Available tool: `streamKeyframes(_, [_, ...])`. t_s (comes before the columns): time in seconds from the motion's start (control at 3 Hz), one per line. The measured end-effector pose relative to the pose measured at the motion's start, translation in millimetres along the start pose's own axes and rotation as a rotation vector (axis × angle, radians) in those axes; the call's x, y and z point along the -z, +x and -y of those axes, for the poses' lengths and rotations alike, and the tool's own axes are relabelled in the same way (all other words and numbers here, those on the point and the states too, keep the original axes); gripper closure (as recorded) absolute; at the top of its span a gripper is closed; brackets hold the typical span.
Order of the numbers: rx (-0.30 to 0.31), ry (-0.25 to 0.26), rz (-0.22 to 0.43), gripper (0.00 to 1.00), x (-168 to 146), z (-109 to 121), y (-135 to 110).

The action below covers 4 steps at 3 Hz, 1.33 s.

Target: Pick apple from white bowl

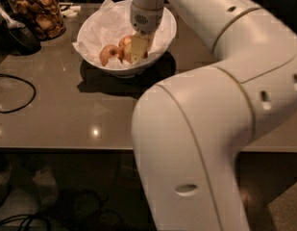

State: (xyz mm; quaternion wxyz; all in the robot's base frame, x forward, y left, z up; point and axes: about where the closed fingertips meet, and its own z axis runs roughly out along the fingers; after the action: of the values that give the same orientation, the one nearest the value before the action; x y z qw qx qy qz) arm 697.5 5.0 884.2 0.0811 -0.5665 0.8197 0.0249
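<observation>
Starting at the business end: the gripper (pixel 140 56) is down inside the white bowl (pixel 163 41), hanging off a wrist that comes straight down from 12 o'clock. Honestly can't tell whether it's clamped on something or standing open, the tip just blends into what's under it. There's a pale yellowish patch right at that tip, a bit toward 3 o'clock of the bowl's middle, and that looks like a finger pad, with the apple behind it. I can't say for sure where apple ends and gripper begins, though. Either way it's in the bowl, sitting on the crumpled white paper (pixel 109 25).

Just beside it at 9 o'clock is a reddish apple (pixel 124 42), and further out toward 8 o'clock sits a reddish-orange apple (pixel 108 56), close to the bowl's near wall. The paper pokes up over the rim at 10 to 12 o'clock.

The bowl stands on a glossy grey-brown table (pixel 66 114), in the upper middle of the view. At 10 o'clock from the bowl there's a glass jar (pixel 36 13) full of brownish stuff, with a dark object (pixel 18 35) just in front of it. A black cable (pixel 16 94) loops on the table at 8 o'clock, well apart from the bowl. The big white arm (pixel 220 109) fills everything from 2 through 6 o'clock.
</observation>
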Motion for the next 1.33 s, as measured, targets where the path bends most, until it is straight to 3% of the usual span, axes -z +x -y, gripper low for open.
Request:
streamKeyframes(0.67, [0.051, 0.073, 0.100, 1.00, 56.2, -29.1, 13.5])
streamKeyframes(1.33, [0.093, 0.085, 0.152, 1.00, 93.2, -48.9, 12.7])
